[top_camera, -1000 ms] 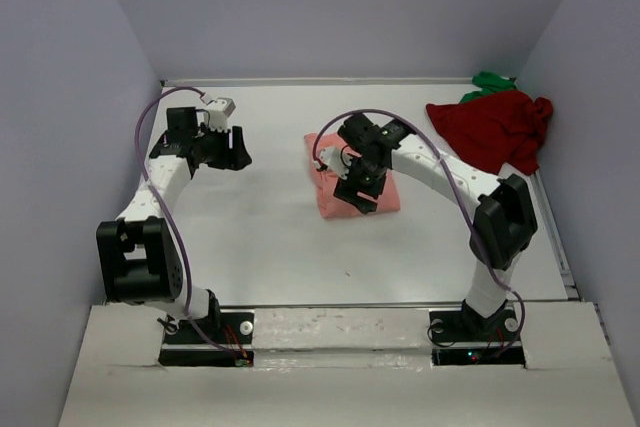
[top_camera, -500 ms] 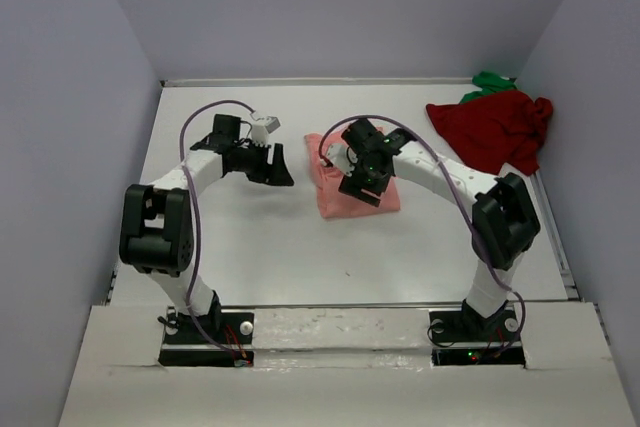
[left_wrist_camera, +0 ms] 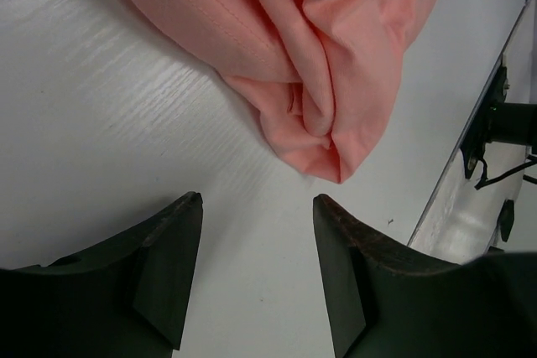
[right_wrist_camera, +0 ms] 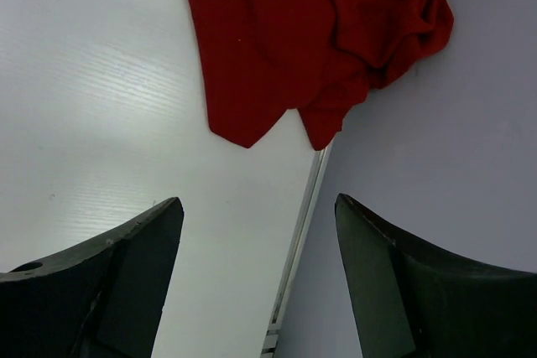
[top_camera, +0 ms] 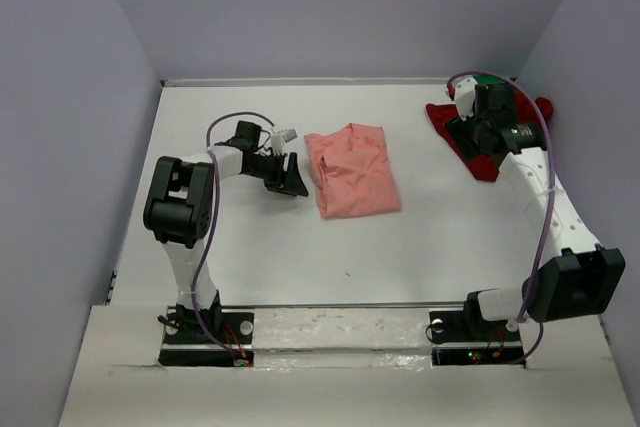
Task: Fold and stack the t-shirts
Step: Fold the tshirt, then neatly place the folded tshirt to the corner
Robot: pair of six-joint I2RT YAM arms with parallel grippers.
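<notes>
The salmon-pink t-shirt [top_camera: 352, 169] lies folded in a rough rectangle mid-table; its bunched corner [left_wrist_camera: 319, 48] shows in the left wrist view. My left gripper [top_camera: 291, 180] [left_wrist_camera: 257, 199] stands open just left of it, low over bare table, holding nothing. At the back right the dark red t-shirt [top_camera: 520, 125] [right_wrist_camera: 285, 39] is spread in a loose heap against the wall. My right gripper [top_camera: 476, 139] [right_wrist_camera: 258, 201] hovers open over its left part, empty. A sliver of the green t-shirt [top_camera: 492, 78] peeks out behind the right wrist.
Grey walls enclose the table on three sides; the right wall [right_wrist_camera: 436, 165] is close beside my right gripper, with the table's edge strip [right_wrist_camera: 302, 232] below it. The arm bases [top_camera: 205, 332] stand at the near edge.
My right arm has left the pink t-shirt and swung to the back right over the dark red one. The left gripper has moved right, up to the pink t-shirt's left edge.
</notes>
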